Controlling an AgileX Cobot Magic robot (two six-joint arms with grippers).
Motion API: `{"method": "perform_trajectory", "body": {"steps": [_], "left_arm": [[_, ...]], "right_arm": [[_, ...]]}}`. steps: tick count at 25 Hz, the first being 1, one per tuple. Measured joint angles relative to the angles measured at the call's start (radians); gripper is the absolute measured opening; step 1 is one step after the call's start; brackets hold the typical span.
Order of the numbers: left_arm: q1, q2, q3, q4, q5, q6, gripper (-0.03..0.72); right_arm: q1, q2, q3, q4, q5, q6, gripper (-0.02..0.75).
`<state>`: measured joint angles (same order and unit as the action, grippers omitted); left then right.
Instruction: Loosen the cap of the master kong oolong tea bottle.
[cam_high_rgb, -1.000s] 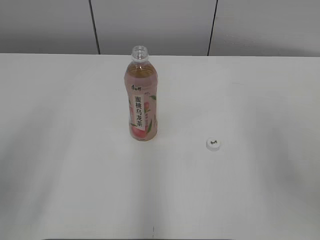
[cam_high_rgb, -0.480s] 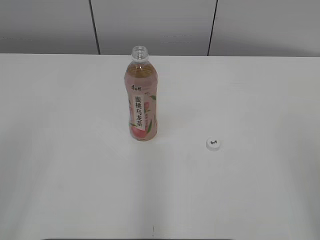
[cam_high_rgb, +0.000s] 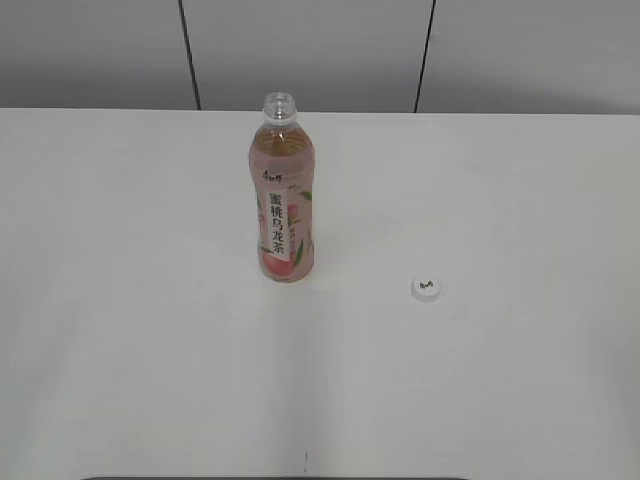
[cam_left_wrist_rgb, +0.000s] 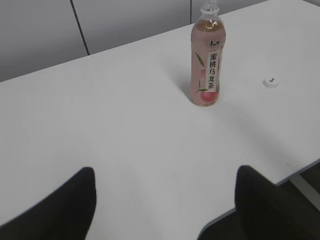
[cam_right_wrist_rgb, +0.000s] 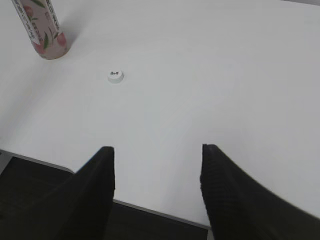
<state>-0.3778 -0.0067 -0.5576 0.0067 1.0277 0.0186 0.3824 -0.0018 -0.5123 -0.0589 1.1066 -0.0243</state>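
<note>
The master kong oolong tea bottle (cam_high_rgb: 282, 195) stands upright on the white table, its neck open with no cap on it. It also shows in the left wrist view (cam_left_wrist_rgb: 206, 60) and, partly cut off, in the right wrist view (cam_right_wrist_rgb: 41, 29). The small white cap (cam_high_rgb: 427, 289) lies flat on the table to the bottle's right, logo up; it shows in the left wrist view (cam_left_wrist_rgb: 270, 82) and the right wrist view (cam_right_wrist_rgb: 115, 76). My left gripper (cam_left_wrist_rgb: 165, 172) is open and empty, well back from the bottle. My right gripper (cam_right_wrist_rgb: 157, 149) is open and empty near the table's front edge. Neither gripper shows in the exterior view.
The white table (cam_high_rgb: 140, 330) ends at a grey panelled wall (cam_high_rgb: 310, 50) behind the bottle. The table's front edge (cam_right_wrist_rgb: 150, 210) lies just under my right gripper's fingers.
</note>
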Motion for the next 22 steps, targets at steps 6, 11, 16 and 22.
{"method": "perform_trajectory", "body": {"steps": [6, 11, 16, 22], "left_arm": [[-0.001, 0.0, 0.001, -0.007, -0.001, 0.002, 0.496], [-0.001, 0.0, 0.001, -0.007, -0.001, 0.002, 0.48], [-0.001, 0.0, 0.001, 0.002, -0.001, 0.002, 0.479], [0.175, 0.0, 0.001, -0.007, -0.003, 0.003, 0.479]], "right_arm": [[0.001, -0.006, 0.0, 0.001, -0.002, -0.013, 0.42], [0.001, -0.006, 0.0, 0.0, -0.003, -0.014, 0.42], [0.001, -0.006, 0.0, 0.0, -0.004, -0.014, 0.42], [-0.221, -0.006, 0.0, -0.001, -0.009, -0.014, 0.42]]}}
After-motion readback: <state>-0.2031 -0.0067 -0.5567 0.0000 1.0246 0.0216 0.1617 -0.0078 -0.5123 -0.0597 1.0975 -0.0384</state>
